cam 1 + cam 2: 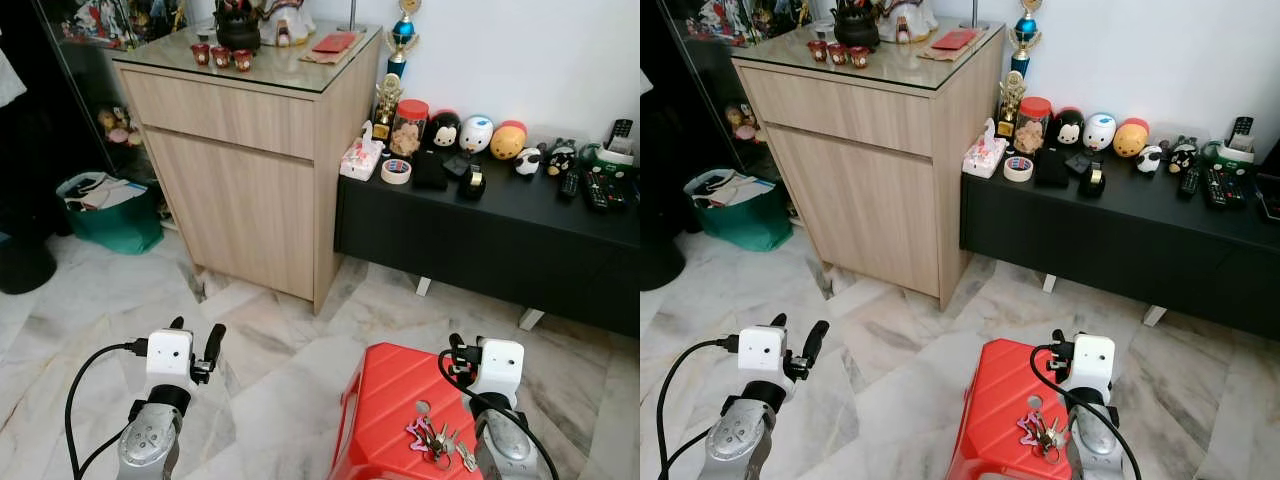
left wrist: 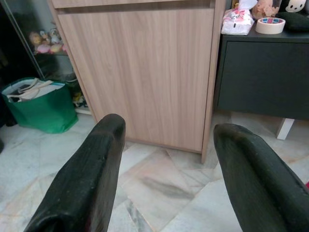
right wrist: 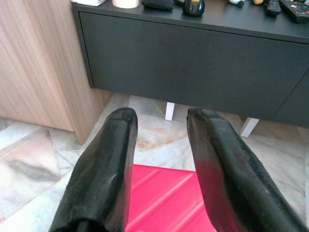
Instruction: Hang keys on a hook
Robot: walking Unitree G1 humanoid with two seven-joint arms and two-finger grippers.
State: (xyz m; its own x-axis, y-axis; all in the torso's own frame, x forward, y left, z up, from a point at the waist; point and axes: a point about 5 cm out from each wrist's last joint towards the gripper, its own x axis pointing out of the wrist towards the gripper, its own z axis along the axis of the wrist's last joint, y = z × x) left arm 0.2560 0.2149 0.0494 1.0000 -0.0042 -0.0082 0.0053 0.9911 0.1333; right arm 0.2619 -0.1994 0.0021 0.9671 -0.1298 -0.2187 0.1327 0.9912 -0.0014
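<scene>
A bunch of keys (image 1: 435,438) with a pink tag lies on top of a red plastic stool (image 1: 385,400) low in the eye views, right beside my right wrist. My right gripper (image 1: 458,348) is open just above and behind the keys, apart from them. It points over the stool (image 3: 164,203) toward the black console, fingers (image 3: 108,159) parted around nothing. My left gripper (image 1: 197,333) hovers over the marble floor to the left, open and empty. Its fingers (image 2: 91,174) face the wooden cabinet.
A tall wooden cabinet (image 1: 250,170) with a glass top stands ahead on the left. A low black console (image 1: 480,240) carrying toys, a tape roll (image 1: 396,171) and remote controls runs to the right. A green bag (image 1: 105,215) sits on the floor at far left.
</scene>
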